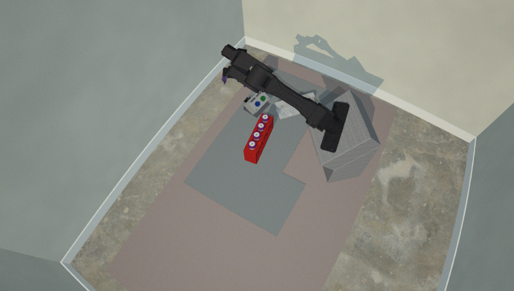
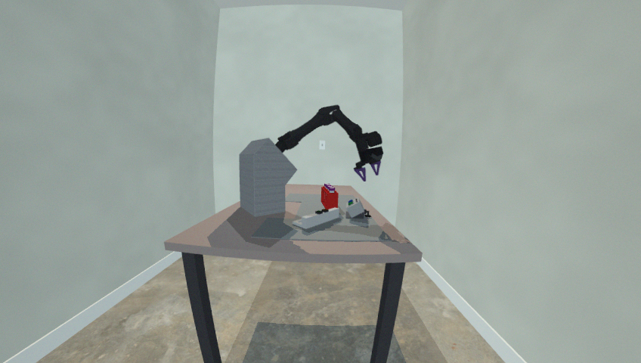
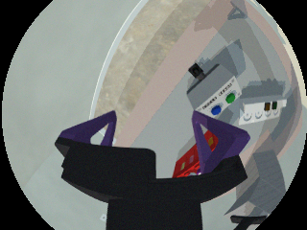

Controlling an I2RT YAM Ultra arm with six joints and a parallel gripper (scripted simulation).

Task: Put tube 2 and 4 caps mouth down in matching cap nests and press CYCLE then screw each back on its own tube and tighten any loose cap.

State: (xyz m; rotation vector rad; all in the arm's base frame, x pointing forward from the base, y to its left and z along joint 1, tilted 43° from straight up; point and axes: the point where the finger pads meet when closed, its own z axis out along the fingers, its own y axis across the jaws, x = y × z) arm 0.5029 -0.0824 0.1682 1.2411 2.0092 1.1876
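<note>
A black arm carries a gripper with purple fingers. Below it, a red station holds purple-and-white caps; nearer, a grey desk bears blue and green keys on the pinkish-brown tabletop.

1. The pincer hangs high above the counter, fingers spread wide with nothing between them, short of the counter's far edge.
2. Below it and nearest stands the key desk, on the mat.
3. Beyond the desk from the pincer, the station stands on the mat, four capped tubes in a row along it.
4. The cap tray lies beside the desk, toward the arm's pedestal.
5. The pedestal stands farthest from the pincer, on the counter.
</note>
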